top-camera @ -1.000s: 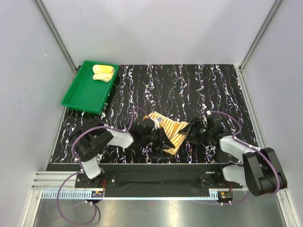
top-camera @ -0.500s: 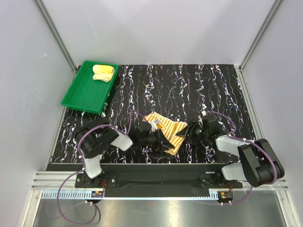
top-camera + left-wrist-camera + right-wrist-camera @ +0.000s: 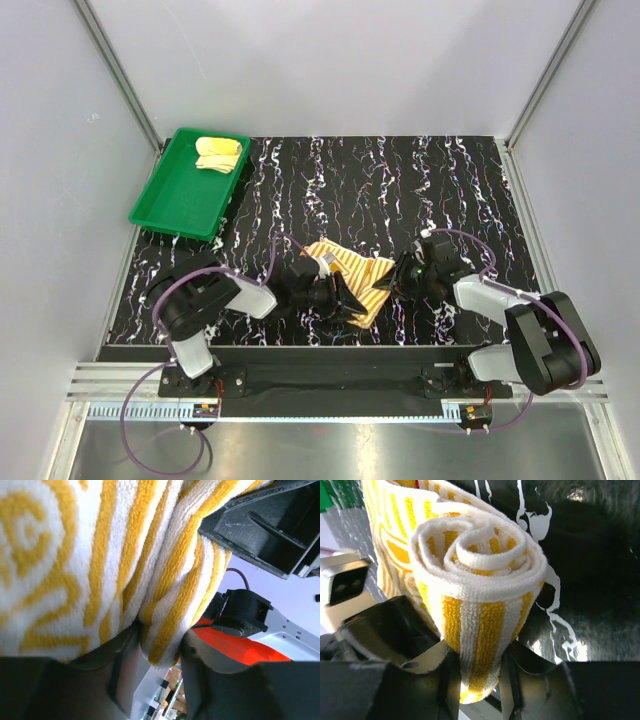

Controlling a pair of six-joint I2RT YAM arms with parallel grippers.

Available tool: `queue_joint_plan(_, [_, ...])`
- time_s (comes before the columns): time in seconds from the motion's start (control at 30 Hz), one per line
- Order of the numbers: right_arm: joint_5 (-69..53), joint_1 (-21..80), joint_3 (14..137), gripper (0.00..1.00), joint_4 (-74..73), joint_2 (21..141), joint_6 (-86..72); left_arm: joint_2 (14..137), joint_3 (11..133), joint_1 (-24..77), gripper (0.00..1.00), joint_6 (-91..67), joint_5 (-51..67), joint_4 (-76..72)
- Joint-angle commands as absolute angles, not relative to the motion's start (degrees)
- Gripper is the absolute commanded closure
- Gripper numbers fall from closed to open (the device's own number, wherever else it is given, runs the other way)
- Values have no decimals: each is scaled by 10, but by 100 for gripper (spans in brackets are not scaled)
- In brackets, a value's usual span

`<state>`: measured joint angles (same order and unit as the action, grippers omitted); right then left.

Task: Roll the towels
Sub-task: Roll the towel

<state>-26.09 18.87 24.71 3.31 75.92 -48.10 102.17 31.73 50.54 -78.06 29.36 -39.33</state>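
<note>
With the striped towel (image 3: 356,268) toward 6 o'clock on the table (image 3: 400,180), the left gripper (image 3: 350,300), once clamped again on its edge, and the right gripper (image 3: 389,284), clamped on its rolled end, should, I think, turn evenly together.

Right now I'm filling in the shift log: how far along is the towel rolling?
Done, it seems: the pale yellow towel sits bundled in the green tray. In hand: the striped towel, its rolled end showing a spiral in the right wrist view, pinched by the right gripper, while the left gripper opens at the other side. Left: part of it lies flat on the table, so the roll needs finishing.
</note>
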Motion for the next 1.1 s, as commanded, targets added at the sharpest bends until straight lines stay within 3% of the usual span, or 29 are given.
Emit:
queue_joint_plan(0.0, [-229,192,305,64,-75,748,-428,958,343,504,56,-702,265,-265])
queue_joint_plan(0.23, [-204,201,374,65,-182,771,-377,876,409,506,48,-578,170,-41])
queue_joint_plan(0.4, [-184,219,417,65,-237,802,-352,823,478,544,46,-477,24,125])
queue_joint_plan(0.53, [-180,232,432,65,-251,821,-344,804,533,617,35,-404,-113,170])
queue_joint_plan(0.77, [-174,251,463,66,-274,850,-341,881,637,754,29,-317,-250,213])
queue_joint_plan(1.07, [-170,260,484,65,-294,867,-333,1016,752,831,26,-291,-381,289])
